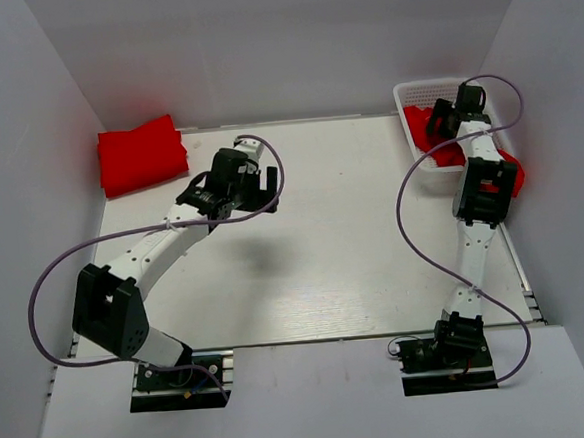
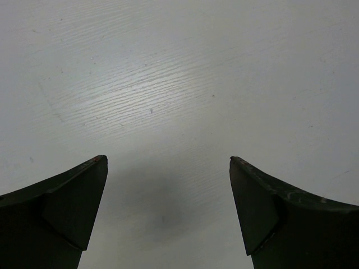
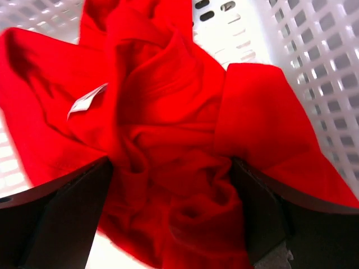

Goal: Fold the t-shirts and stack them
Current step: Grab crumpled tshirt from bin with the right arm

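One red t-shirt [image 1: 142,154] lies folded at the table's far left corner. Another red t-shirt [image 3: 168,101] is crumpled in the white mesh basket [image 1: 413,90] at the far right, its white label [image 3: 87,101] showing and part of it hanging over the basket's right side [image 1: 514,171]. My right gripper [image 1: 443,118] is down in the basket. In its wrist view the right gripper [image 3: 171,162] stands open, with bunched fabric between the wide-apart fingers. My left gripper [image 1: 265,186] hovers open over bare tabletop; the left gripper [image 2: 168,162] has nothing between its fingers.
The white table [image 1: 343,235] is boxed in by grey walls on the left, back and right. The basket wall [image 3: 314,56] rises close to the right gripper's right side. Purple cables loop beside both arms.
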Controlling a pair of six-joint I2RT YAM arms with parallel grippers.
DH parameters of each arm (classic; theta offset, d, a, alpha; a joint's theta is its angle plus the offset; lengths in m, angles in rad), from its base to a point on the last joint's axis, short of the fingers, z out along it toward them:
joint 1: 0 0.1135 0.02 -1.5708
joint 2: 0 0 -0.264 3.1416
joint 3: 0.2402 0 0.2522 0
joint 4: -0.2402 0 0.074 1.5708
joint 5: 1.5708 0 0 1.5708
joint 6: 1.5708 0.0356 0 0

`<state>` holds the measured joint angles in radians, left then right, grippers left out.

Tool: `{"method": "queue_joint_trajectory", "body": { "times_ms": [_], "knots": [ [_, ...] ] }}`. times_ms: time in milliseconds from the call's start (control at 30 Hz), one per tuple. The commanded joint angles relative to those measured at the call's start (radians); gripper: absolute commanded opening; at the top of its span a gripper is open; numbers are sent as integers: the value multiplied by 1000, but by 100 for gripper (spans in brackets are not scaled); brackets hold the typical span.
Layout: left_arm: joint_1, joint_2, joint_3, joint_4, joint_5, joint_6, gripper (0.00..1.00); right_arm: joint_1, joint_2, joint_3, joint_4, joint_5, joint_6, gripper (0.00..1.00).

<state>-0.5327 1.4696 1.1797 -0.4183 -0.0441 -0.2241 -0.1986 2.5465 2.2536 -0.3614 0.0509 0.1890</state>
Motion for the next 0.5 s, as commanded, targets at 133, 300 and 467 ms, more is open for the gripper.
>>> {"method": "queue_joint_trajectory", "body": {
  "times_ms": [133, 300, 467],
  "knots": [
    [4, 72, 90, -13, 23, 12, 100, -2, 32, 5, 84, -40, -52, 81],
    [4, 83, 101, -4, 23, 12, 100, 2, 32, -12, 98, -106, -43, 20],
    [4, 83, 92, 6, 12, 12, 100, 1, -89, -90, 150, -141, -37, 0]
  ]
}}
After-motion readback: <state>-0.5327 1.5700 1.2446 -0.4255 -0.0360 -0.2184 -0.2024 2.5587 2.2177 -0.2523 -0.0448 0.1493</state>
